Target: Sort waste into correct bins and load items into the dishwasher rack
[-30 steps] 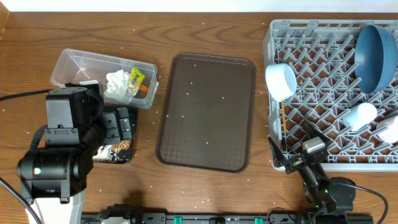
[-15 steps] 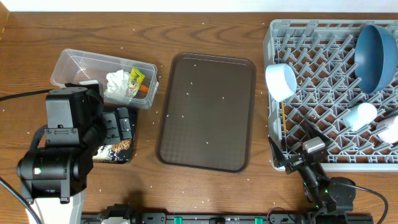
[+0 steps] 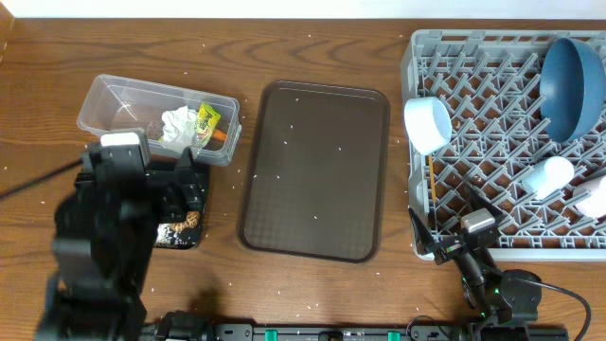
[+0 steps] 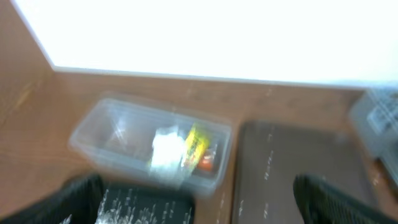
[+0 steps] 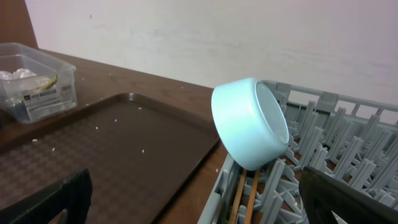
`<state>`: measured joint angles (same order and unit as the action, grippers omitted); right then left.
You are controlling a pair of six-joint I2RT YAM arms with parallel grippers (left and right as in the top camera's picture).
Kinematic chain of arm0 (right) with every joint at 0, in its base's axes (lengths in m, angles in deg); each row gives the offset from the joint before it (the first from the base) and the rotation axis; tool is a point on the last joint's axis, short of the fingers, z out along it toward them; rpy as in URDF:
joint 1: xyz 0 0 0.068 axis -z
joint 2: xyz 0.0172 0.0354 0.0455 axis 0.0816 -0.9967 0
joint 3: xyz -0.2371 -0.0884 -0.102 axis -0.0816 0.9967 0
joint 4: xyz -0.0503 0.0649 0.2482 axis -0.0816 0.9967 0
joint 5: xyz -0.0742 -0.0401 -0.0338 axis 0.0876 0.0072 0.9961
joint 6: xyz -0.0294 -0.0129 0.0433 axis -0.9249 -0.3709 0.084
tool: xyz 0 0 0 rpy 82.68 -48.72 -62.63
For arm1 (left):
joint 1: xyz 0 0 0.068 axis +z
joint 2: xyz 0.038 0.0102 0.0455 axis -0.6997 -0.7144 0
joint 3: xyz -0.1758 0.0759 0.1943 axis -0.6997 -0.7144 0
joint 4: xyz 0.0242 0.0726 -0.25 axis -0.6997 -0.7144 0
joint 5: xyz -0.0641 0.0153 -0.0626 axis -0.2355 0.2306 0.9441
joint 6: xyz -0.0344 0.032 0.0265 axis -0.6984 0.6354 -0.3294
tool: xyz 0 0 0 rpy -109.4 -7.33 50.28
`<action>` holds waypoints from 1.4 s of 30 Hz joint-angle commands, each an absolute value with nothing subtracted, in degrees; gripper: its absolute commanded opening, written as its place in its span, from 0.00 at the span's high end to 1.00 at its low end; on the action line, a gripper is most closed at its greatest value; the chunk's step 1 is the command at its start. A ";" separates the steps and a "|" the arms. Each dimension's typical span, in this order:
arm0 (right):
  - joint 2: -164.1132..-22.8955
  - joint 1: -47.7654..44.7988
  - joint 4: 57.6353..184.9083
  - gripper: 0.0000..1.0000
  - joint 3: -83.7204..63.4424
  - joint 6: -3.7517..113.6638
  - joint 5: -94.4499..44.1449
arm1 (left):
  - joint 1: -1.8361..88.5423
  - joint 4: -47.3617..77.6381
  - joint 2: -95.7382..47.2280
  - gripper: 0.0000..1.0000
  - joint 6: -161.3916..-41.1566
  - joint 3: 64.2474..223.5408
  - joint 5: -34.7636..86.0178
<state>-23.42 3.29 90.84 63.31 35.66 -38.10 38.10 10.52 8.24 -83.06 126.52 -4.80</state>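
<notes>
My left gripper (image 4: 198, 186) has its jaws spread wide with nothing between them. The left wrist view is blurred, and my left arm shows only as a dark smear from overhead. The gripper hangs over the shallow black rectangular tray (image 3: 194, 237), just in front of the clear plastic rectangular tub (image 3: 114, 99). Something tan and white lies in the black tray; I cannot tell what it is.

The tub holds the crumpled white tissue (image 3: 176, 125). The green-yellow foil wrapper (image 3: 206, 119) touches it, and the small orange carrot (image 3: 220, 135) lies by the right wall.

My right gripper (image 5: 196, 177) also has its jaws spread and empty. It sits low at the near left corner of the large square grey plastic crate (image 3: 454, 40).

Rack contents:
- The white bowl with pale blue outside (image 5: 249, 124) is tipped on its side at the left edge, above two thin wooden sticks (image 5: 245, 196).
- The large dark blue dish (image 3: 571, 87) stands on edge in the far right corner.
- One small pale cup (image 3: 549, 176) and a second small pale cup (image 3: 593, 197) lie near the right edge. I cannot tell their colours.

Loose white rice grains (image 3: 338, 148) lie scattered over the flat brown serving tray (image 3: 284, 208) and the wooden table (image 3: 312, 47).
</notes>
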 commanded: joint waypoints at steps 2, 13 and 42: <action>-23.11 3.51 91.03 0.01 63.42 36.53 -37.93 | 36.04 19.08 16.32 0.02 -81.13 113.71 -1.96; -23.11 3.49 91.03 0.01 63.42 36.53 -37.93 | 33.07 30.43 40.08 0.02 -81.18 86.54 0.80; -23.11 3.51 91.03 0.01 63.42 36.53 -37.93 | 32.81 45.36 47.29 0.02 -81.15 64.25 -2.66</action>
